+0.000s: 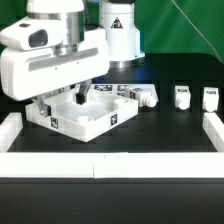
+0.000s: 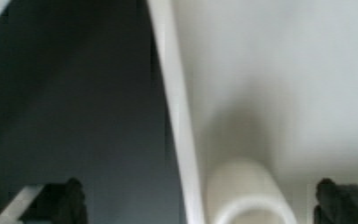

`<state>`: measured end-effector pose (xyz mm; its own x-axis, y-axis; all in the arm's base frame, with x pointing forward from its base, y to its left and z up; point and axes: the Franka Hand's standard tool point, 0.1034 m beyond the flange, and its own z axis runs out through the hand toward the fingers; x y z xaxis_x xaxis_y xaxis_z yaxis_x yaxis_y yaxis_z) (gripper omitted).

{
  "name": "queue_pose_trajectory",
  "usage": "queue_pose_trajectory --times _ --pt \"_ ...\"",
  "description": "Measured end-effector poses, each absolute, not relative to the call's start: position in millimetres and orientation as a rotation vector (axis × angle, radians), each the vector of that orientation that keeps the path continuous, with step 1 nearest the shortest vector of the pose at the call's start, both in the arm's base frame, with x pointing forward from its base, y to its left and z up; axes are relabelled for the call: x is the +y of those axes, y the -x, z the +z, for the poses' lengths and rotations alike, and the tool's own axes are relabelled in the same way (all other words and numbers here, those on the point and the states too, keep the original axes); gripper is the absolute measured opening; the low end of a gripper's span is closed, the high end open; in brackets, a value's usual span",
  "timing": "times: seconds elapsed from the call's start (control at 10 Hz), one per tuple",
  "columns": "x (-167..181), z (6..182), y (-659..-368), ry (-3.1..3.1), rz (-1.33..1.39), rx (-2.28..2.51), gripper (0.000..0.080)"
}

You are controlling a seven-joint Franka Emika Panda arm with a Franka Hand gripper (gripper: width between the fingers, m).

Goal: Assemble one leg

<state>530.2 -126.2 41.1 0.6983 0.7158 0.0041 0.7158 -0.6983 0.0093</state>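
- Between the wide-spread dark fingertips (image 2: 60,200) of the gripper (image 2: 202,200) a rounded white form (image 2: 247,192) rises, touched by neither. It is probably a leg socket on the panel, but too blurred to be sure.
- Below the jaws lies the white panel (image 1: 100,120), with the hand low over its left side.
- Off to the exterior view's right, a loose leg (image 1: 147,97) sits just beside the panel, and two more legs (image 1: 182,96) stand well apart from it.
- My judgement is that the form sits slightly nearer one finger, so the jaws want centring before they close.
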Motion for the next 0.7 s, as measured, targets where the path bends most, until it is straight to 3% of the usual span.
queue_pose_trajectory --times 0.3,0.7 --pt "-147.1 13.5 -517.0 -2.853 0.006 1.261 0.0649" --pt "-149.3 8.4 -515.3 -2.857 -0.004 1.259 0.0649"
